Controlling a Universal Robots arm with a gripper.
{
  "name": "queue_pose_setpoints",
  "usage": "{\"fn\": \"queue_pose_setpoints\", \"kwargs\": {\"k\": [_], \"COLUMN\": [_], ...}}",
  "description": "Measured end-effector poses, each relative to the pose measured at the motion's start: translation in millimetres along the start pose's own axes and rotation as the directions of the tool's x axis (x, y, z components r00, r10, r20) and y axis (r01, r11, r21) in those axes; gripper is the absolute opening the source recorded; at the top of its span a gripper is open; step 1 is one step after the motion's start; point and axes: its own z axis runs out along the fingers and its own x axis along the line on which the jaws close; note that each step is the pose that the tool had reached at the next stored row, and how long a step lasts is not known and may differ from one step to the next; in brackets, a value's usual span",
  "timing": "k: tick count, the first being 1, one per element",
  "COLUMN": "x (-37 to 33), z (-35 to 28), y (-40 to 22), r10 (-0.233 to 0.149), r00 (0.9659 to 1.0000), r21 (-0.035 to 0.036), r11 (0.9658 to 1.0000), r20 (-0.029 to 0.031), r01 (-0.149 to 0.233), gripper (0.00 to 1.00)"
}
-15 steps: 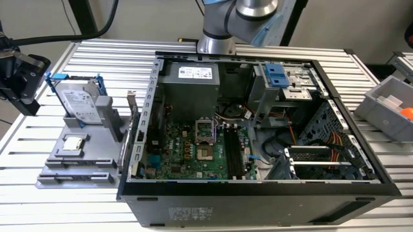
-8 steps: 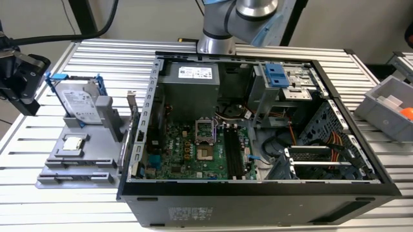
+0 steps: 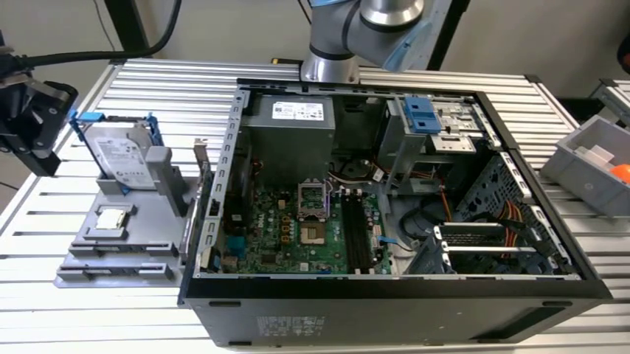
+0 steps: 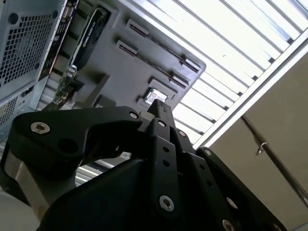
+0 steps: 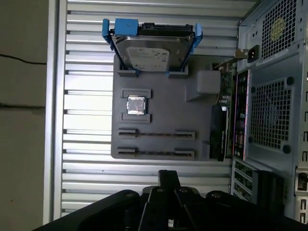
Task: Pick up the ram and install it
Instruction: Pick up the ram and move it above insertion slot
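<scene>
Gripper: the gripper point(image 5: 168, 176) hangs in the air over the slatted table point(image 3: 147, 74). It is at the exterior view's left edge, about 11 o'clock from the grey holder point(image 5: 163, 96).
Fingers: the fingers point(image 4: 161, 115) are drawn together to a single tip in both wrist views, with nothing gripped between them.
Ram: the ram point(image 5: 156, 134) is read as the thin dark strip on edge in the holder's slot row next to the processor chip point(image 5: 136, 106). A similar strip sits in the row beside it. Chips on either strip cannot be made out.
Ram vs fingers: well apart, no contact. In the first wrist view, bare table slats and the second slot row lie between the tip and the ram. In the exterior view the slot rows lie about 5 o'clock from the gripper.
Holder, other parts: the hard drive point(image 5: 151, 50) stands in a blue frame at one end. An expansion card point(image 5: 219, 132) stands on edge along the side next to the case.
Case: the computer case point(image 3: 394, 317) is open, at 3 o'clock from the holder in the exterior view. The black motherboard slots point(image 3: 355, 232) run beside the board's middle.
</scene>
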Motion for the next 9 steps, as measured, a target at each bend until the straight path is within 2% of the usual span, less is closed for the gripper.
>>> {"fn": "queue_pose_setpoints", "kwargs": {"k": [9], "x": [0.0], "z": [0.0], "y": [0.1], "r10": [-0.057], "r00": [0.9984], "r21": [0.0000], "r11": [0.9984], "r20": [-0.0029], "r01": [0.057], "gripper": [0.00]}}
